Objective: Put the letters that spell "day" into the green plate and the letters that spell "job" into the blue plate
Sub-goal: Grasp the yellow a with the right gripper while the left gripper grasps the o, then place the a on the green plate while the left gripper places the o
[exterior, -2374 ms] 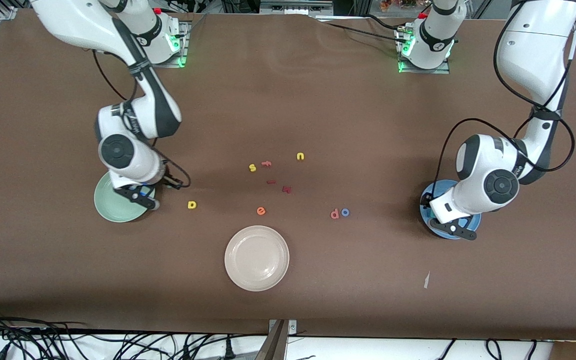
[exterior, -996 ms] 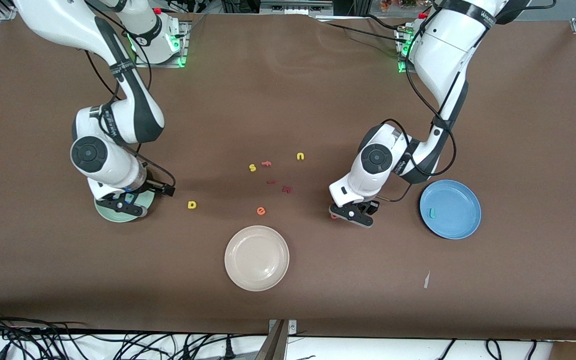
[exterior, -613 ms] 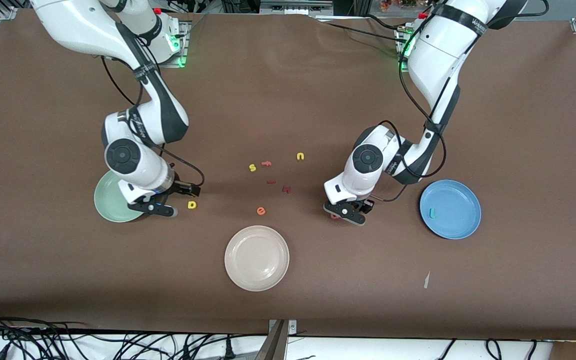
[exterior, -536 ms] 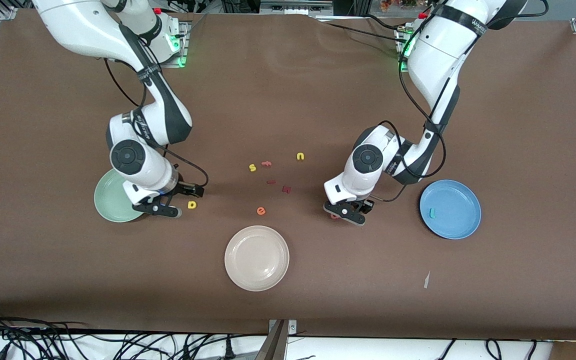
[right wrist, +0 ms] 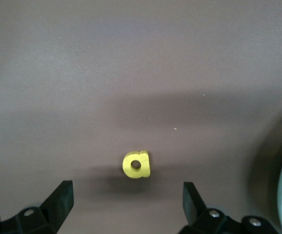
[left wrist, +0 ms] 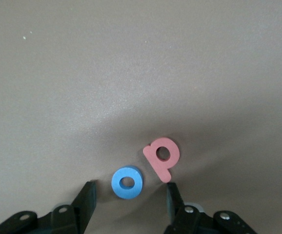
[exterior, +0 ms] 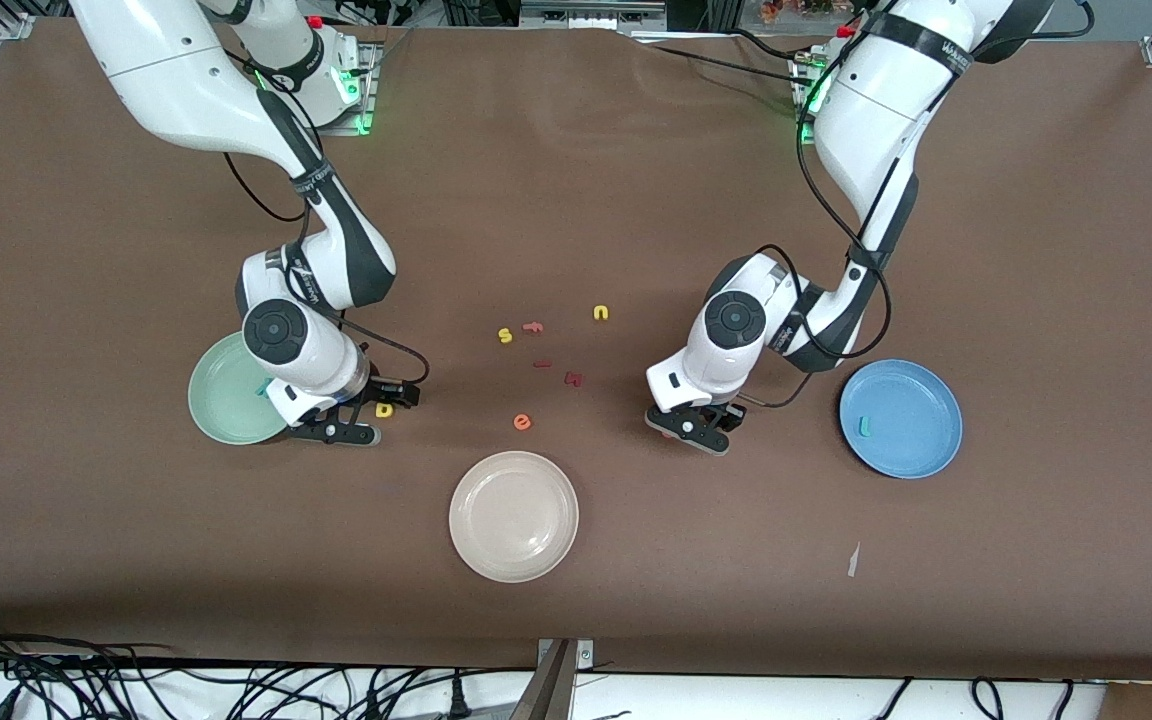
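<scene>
Low over the brown table [exterior: 636,200], the left gripper [left wrist: 130,201] stood with its jaws apart around the blue "o" [left wrist: 127,183], one finger on either side of the ring and neither touching it; the salmon-pink "b" [left wrist: 163,157] lay just beside the "o", and both letters rested flat on the table. Toward the left arm's end of the table sat the blue plate [exterior: 921,445], with the teal "j" [exterior: 865,426] lying in it. At the right arm's end, the right gripper [right wrist: 126,201] hung with its jaws spread wide above the yellow "a" [right wrist: 136,165], which lay on the table between the two fingers and well clear of both. Just beside it sat the green plate [exterior: 221,410], a small teal letter [exterior: 262,388] showing at the plate's edge under the arm. The cream-white plate [exterior: 514,516] lay nearer the front camera, with the orange "e" [exterior: 522,422] between it and the loose yellow, pink and dark red letters [exterior: 551,345] mid-table.
</scene>
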